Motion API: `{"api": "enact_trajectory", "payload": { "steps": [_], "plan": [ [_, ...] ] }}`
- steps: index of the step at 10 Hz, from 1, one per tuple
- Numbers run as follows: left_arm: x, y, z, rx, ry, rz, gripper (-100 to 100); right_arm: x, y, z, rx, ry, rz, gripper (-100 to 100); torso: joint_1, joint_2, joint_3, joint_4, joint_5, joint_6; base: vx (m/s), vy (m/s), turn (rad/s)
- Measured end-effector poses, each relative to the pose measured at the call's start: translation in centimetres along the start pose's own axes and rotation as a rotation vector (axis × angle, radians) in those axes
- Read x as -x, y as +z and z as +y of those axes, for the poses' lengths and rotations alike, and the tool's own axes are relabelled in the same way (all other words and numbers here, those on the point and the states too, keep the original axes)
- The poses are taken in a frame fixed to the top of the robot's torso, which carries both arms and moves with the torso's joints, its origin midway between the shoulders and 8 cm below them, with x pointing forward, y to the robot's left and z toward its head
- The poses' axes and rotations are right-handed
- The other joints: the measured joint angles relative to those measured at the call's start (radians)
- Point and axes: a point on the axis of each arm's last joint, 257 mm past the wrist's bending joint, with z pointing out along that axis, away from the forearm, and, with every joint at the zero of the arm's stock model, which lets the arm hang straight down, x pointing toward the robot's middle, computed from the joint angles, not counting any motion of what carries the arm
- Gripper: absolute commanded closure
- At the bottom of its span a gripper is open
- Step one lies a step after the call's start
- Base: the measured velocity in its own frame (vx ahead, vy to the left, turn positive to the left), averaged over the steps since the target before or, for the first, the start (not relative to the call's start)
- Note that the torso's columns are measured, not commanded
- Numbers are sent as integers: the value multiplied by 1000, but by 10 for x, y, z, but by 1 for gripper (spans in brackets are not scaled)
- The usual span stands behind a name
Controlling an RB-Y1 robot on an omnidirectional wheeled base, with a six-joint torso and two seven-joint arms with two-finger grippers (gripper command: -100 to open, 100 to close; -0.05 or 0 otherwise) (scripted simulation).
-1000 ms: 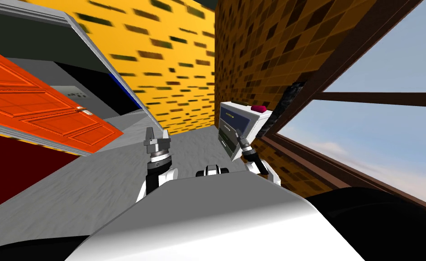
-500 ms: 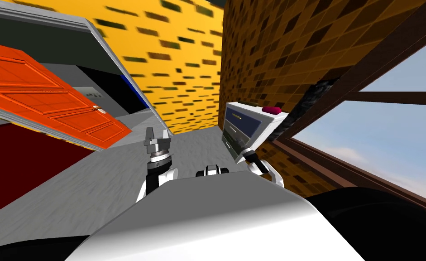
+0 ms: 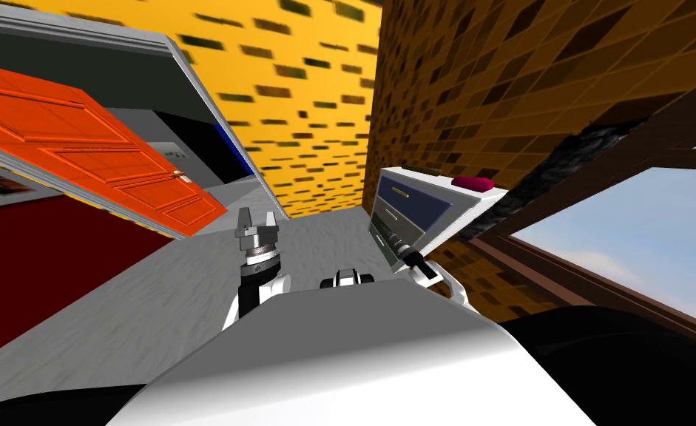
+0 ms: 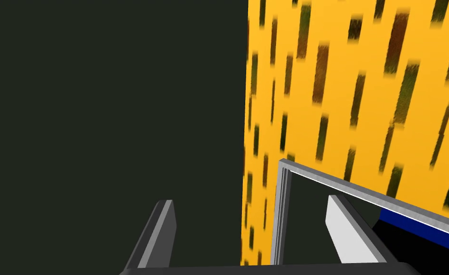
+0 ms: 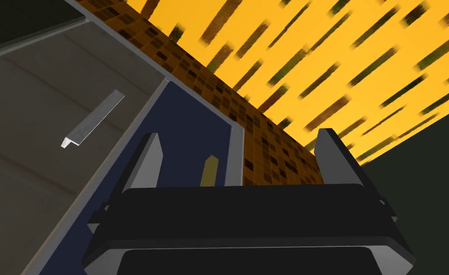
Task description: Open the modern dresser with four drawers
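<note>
Our right gripper's (image 5: 238,136) two fingers (image 5: 147,162) stand wide apart, with nothing held between them. In the gap, close to the gripper's dark body, we see a small yellow handle (image 5: 209,171). It sits on a dark blue drawer (image 5: 190,129). The fingers do not touch that drawer. Next to the blue drawer is a grey-brown drawer (image 5: 37,95) with a long silver handle (image 5: 92,119), well off to one side of the gripper. Both drawers belong to the dresser (image 3: 416,205), which has a white frame. From the head view, our right gripper (image 3: 401,244) overlaps the lower part of the dresser's front, but is still some way short of it. Our right arm (image 3: 427,272) reaches forward and out to the right from our body, with the hand pointing at the drawers. The dresser stands against the brown tiled wall (image 3: 472,89), near the corner with the yellow wall (image 3: 316,111) and just beside a big window (image 3: 634,237). A small dark red thing (image 3: 472,182) lies on top of it. Our left gripper (image 3: 256,220) is held up in front of us over the grey floor (image 3: 154,310), well apart from the dresser. Its fingers (image 4: 163,229) are also apart and hold nothing. Far off to our left, an orange door (image 3: 95,159) stands open.
</note>
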Motion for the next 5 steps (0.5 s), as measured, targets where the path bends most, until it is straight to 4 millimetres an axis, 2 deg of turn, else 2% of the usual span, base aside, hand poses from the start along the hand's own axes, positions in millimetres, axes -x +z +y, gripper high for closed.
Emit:
{"api": "enact_trajectory", "payload": {
  "steps": [1,3,5],
  "plan": [
    [0,0,0,0,0,0,0,-2,-5,-23,-55,-32,29,-100,-2,0,0,0,-1,-1,72,69,61],
    [0,0,0,0,0,0,0,-7,-13,-56,-137,-79,70,-100,-2,1,1,0,-1,-1,61,86,89],
    [0,0,0,0,0,0,0,-2,-20,-92,-224,-129,107,-100,-1,0,0,0,0,-1,71,80,83]
  ]
}}
